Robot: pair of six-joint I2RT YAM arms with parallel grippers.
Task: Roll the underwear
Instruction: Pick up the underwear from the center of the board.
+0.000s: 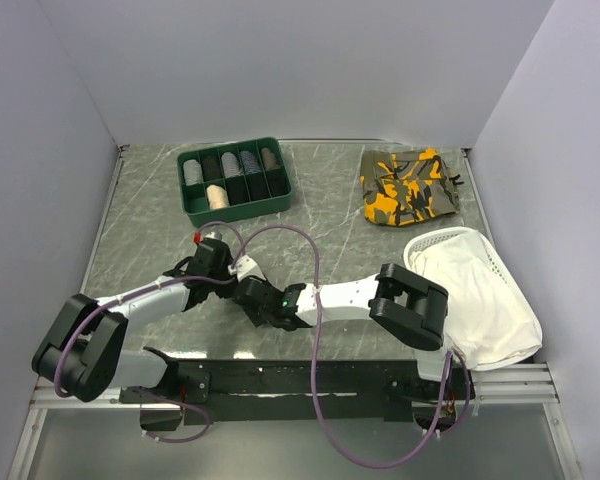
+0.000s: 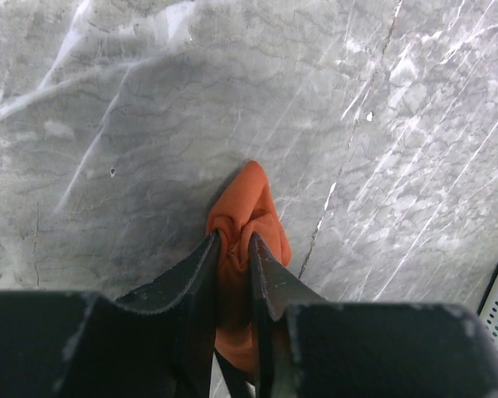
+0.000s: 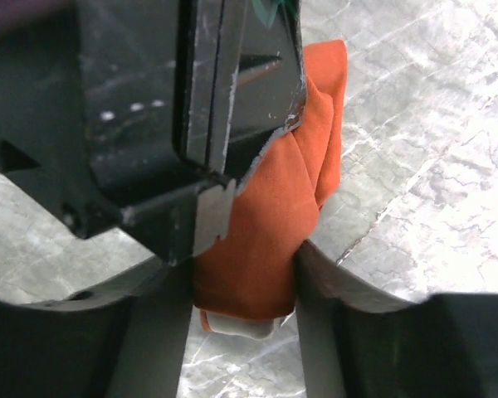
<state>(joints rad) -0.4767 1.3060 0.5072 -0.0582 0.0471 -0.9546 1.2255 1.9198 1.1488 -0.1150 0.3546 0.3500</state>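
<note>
Scanning big to small. Grey marble-pattern table (image 1: 140, 230): hard, glossy, white veining, so fabric should slide on it rather than catch.

White cloth (image 1: 480, 300) sits slumped in a white mesh basket (image 1: 485, 250) at the right edge. It is soft and bulky, parked well apart from the work zone.

Left arm (image 1: 150, 300) and right arm (image 1: 350, 295) both reach low to one spot near the front centre-left. My read: two grippers are needed because a limp bundle unrolls if only one end is pinned.

Green plastic tray (image 1: 235, 212) at the back left has rigid divided compartments. Some hold rolled textiles (image 1: 217, 196) in dark, grey and cream, so it is likely the drop-off for finished rolls.

Camouflage garment (image 1: 410, 187) lies folded at the back right, orange and olive, untouched.

The underwear (image 2: 247, 207) is hidden under the grippers in the top view. The wrist views show it between both grippers, just above or on the table, as a bunched rust-orange matte knit with soft folds.

Left gripper (image 2: 232, 249): jaws narrow, with serrated black fingers pinching one end of the bundle.

Right gripper (image 3: 241, 269): jaws at a middling gap, wrapped round the bundle's wider body. Fabric fills the gap and touches both fingers, so it reads as a grip. How firm it is I cannot tell.

Cream waistband (image 3: 236, 325) pokes out below the orange as a thicker, flatter edge.
</note>
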